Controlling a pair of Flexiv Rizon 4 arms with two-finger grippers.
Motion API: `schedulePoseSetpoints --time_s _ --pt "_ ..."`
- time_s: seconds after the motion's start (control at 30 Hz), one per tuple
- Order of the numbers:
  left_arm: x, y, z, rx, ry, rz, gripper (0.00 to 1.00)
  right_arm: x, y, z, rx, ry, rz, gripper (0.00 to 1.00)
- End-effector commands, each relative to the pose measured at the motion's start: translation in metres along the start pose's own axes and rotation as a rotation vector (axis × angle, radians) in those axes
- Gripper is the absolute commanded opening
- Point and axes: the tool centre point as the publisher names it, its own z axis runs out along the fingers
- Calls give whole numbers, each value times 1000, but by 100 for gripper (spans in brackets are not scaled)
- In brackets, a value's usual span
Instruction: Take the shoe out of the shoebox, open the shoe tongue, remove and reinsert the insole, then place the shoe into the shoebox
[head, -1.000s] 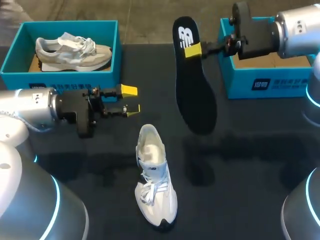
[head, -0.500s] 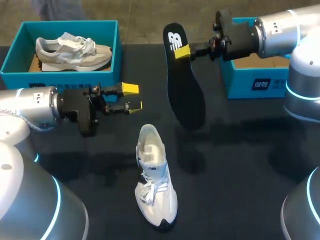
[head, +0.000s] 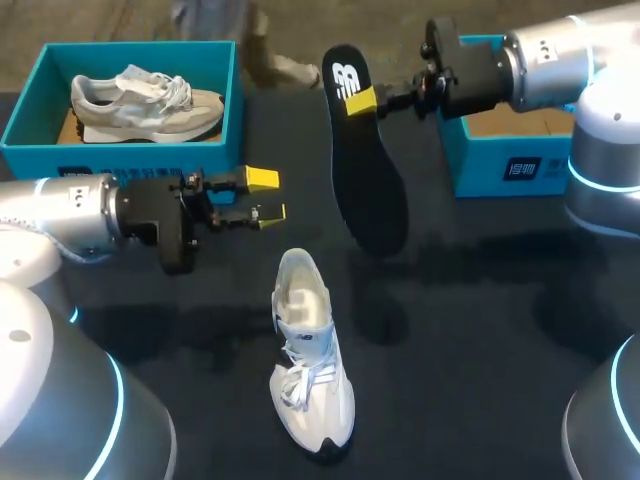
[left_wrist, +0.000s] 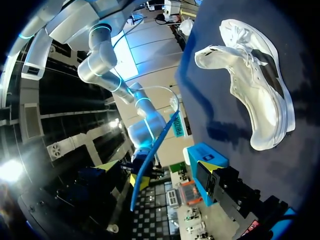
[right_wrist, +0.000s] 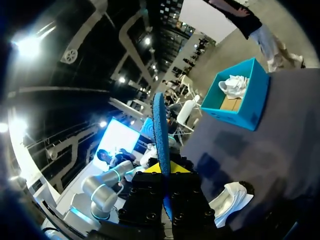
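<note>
Pinching the insole, right end effector hangs between shoeboxes; left end effector released.

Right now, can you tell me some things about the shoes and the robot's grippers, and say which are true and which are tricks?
1. The right gripper holds the black insole. True.
2. The insole is inside the white shoe. False: it hangs in the air above the table, out of the shoe.
3. The left gripper is open and empty. True.
4. Both blue boxes hold a shoe. False: only the left box holds a grey shoe; the right box shows bare cardboard.
</note>
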Motion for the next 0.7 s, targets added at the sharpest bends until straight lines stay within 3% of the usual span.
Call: schedulePoseSetpoints --time_s 0.03,0.7 --pt "3 5 8 -7 1 0 100 -15 8 8 11 21 16 0" --pt "6 20 18 -28 6 20 100 -51 17 15 5 16 242 0"
